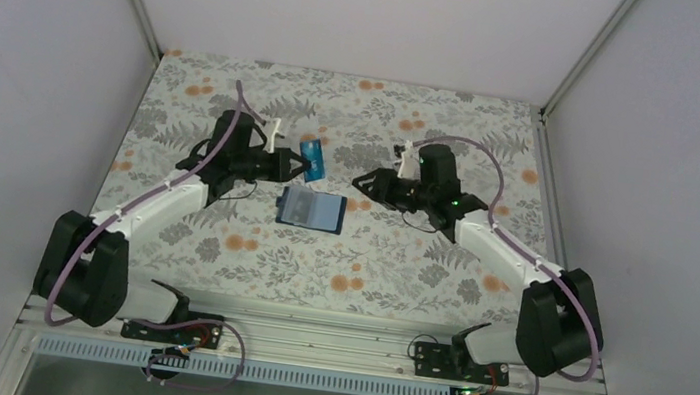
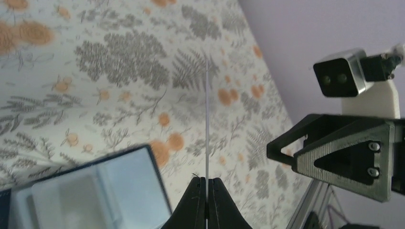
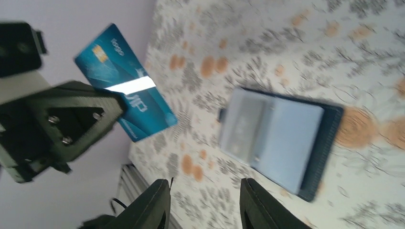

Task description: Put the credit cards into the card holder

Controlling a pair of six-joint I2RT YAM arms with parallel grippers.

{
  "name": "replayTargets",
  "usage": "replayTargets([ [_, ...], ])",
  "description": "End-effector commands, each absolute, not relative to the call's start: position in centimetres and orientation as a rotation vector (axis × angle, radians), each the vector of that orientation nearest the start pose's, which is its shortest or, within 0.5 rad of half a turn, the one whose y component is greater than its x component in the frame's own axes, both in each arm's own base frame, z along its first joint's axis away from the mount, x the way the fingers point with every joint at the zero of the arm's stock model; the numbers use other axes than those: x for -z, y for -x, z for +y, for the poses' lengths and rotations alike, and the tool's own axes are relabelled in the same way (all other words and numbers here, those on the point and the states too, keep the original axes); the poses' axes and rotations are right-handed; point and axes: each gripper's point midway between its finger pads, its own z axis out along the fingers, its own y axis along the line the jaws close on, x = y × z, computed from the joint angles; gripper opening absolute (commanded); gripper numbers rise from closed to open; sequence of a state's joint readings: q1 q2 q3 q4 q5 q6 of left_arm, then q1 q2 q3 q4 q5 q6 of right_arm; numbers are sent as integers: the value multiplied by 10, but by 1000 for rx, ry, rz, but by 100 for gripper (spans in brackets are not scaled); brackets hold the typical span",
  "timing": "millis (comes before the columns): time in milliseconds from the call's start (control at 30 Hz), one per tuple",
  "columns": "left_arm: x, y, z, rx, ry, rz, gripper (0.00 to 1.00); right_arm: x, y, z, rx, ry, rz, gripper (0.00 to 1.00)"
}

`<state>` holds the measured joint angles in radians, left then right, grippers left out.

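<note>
The card holder (image 1: 311, 209) lies open on the floral table between the arms, its blue-grey slotted inside up; it also shows in the left wrist view (image 2: 86, 191) and the right wrist view (image 3: 282, 138). My left gripper (image 1: 292, 161) is shut on the teal-blue card (image 1: 312, 158) and holds it above the table, just behind the holder. In the left wrist view the card shows edge-on as a thin line (image 2: 207, 124) between the closed fingers. The right wrist view shows its face (image 3: 126, 86). My right gripper (image 1: 360, 181) is open and empty, to the right of the holder. The black cards are out of view.
The floral cloth (image 1: 249, 246) covers the table. White walls and metal frame posts (image 1: 563, 73) close in the sides and back. An aluminium rail (image 1: 308, 339) runs along the near edge by the arm bases.
</note>
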<state>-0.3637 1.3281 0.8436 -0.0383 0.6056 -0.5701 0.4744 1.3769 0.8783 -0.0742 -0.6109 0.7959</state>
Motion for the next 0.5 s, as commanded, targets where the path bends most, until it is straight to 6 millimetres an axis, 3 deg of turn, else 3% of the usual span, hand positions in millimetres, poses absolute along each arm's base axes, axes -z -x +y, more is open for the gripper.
replayTargets([
  [0,-158,-305,-227,1140,-344,2333,2,-139,-287,256,-1234,157,2505,39],
  [233,-123,-301,-229,1148,-383,2402,2,-100,-275,258,-1259,191,2618,36],
  [467,-96,-304,-225,1118,-339,2435,2,-79,-273,262,-1288,190,2664,35],
])
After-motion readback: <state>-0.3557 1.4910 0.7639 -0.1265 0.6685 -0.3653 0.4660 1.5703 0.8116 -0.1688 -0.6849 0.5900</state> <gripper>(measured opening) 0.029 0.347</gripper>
